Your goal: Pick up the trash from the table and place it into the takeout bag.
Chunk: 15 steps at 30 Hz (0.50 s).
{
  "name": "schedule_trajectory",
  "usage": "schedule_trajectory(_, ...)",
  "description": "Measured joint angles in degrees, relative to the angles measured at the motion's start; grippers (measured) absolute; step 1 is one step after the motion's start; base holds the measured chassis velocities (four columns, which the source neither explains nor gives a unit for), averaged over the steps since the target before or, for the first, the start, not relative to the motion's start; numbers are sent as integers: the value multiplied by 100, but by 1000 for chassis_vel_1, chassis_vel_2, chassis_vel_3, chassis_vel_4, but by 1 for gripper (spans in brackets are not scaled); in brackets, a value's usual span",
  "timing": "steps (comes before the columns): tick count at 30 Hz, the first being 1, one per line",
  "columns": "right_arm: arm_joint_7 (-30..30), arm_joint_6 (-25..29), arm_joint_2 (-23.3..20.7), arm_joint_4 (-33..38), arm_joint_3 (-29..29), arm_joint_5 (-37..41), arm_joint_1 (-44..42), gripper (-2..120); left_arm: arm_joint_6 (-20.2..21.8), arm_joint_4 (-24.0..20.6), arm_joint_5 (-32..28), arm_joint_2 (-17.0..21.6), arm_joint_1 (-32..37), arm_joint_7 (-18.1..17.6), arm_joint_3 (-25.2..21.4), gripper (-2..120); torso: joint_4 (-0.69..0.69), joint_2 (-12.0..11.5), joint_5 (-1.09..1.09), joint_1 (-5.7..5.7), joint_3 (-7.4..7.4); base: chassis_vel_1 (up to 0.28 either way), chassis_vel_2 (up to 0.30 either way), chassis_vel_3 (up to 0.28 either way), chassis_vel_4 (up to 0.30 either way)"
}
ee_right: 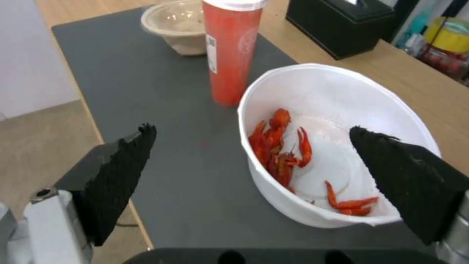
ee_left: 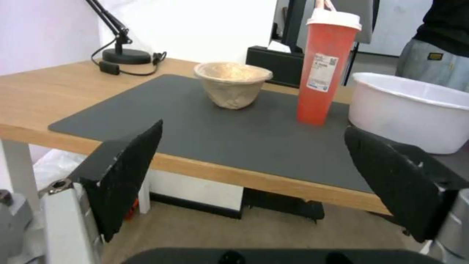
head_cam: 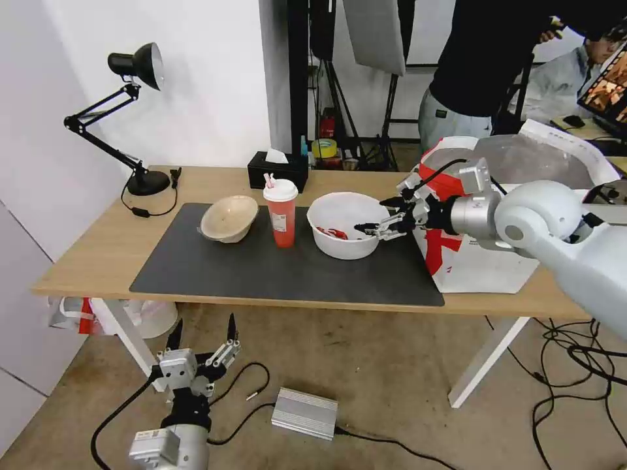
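Head view: right gripper (head_cam: 385,217) spread wide, grasping nothing, hovering at the right rim of the white bowl (head_cam: 343,225); one fingertip sits over the bowl's rim, the other is higher beside the takeout bag (head_cam: 483,261). Bowl, red cup (head_cam: 281,214) and beige paper bowl (head_cam: 228,219) stand in a row on the dark mat (head_cam: 215,267) of the worktop (head_cam: 98,241); takeout bag stands open at the worktop's right end, just beside the white bowl. Left gripper (head_cam: 202,333) spread, empty, parked before the worktop's front edge, above the floor. Left wrist view: left gripper (ee_left: 254,161) above worktop edge level; paper bowl (ee_left: 232,88), cup (ee_left: 325,66), white bowl (ee_left: 410,110) on mat. Right wrist view: right gripper (ee_right: 254,161) released, fingers straddling the white bowl's (ee_right: 342,106) near rim; red scraps (ee_right: 278,146) inside; cup (ee_right: 232,51) just beside it.
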Motion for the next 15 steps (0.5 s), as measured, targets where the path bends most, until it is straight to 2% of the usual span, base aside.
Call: schedule_trajectory(15,-563,316,211,-162,-561,-566,462,100,-29,36,10,0,1,-18,-36,100,0,0,0,0,-1,0,0,0,0)
